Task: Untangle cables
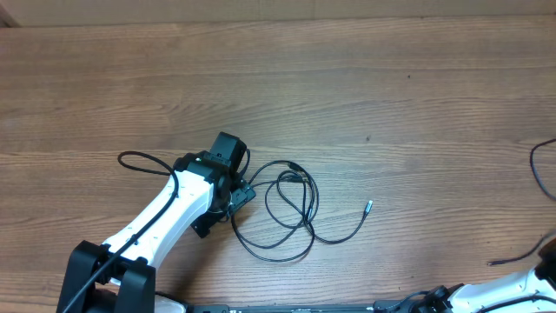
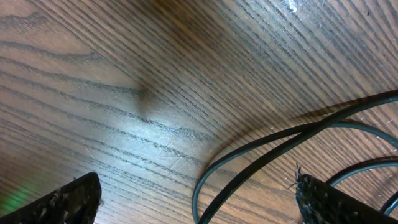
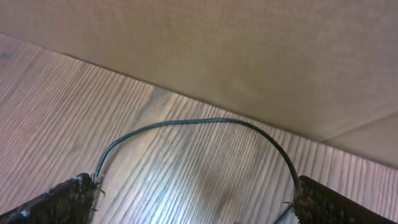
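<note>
Thin black cables (image 1: pixel 291 204) lie in overlapping loops on the wooden table (image 1: pixel 365 87). One strand ends in a small silvery plug (image 1: pixel 367 207). My left gripper (image 1: pixel 228 204) hangs low over the left side of the tangle. In the left wrist view it (image 2: pixel 199 208) is open, with two crossing cable strands (image 2: pixel 273 152) on the wood between its fingers (image 2: pixel 336 202). In the right wrist view my right gripper (image 3: pixel 199 205) is open too. A thin cable (image 3: pixel 199 121) arcs past its fingertips (image 3: pixel 62 202), and only bare wood shows between them.
Another black cord (image 1: pixel 540 169) curves at the table's right edge, with a loose end (image 1: pixel 508 259) near the right arm (image 1: pixel 495 291). A black wire (image 1: pixel 143 161) loops left of the left arm. A beige wall (image 3: pixel 249 56) rises past the table edge.
</note>
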